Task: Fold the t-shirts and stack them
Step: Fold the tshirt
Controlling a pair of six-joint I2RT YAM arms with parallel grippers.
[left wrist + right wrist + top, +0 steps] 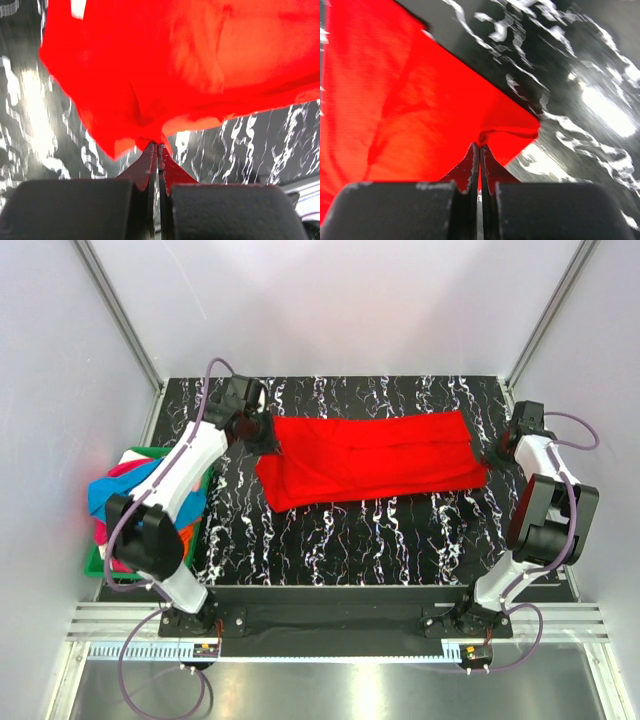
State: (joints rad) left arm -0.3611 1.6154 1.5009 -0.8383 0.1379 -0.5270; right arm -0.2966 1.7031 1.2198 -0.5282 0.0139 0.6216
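A bright red t-shirt [370, 458] lies stretched across the black marbled table [350, 540], folded into a long band. My left gripper [268, 445] is shut on its left edge; in the left wrist view the cloth [175, 65] bunches at the closed fingertips [158, 146]. My right gripper [490, 455] is shut on the right corner; in the right wrist view the red cloth [410, 110] pinches into the closed tips [479, 145]. More t-shirts in blue, pink and orange [120, 495] are piled at the left.
A green basket [150, 453] holding the piled shirts stands on the table's left edge beside my left arm. White walls and metal frame posts [120, 315] enclose the table. A metal rail [330, 625] runs along the near edge.
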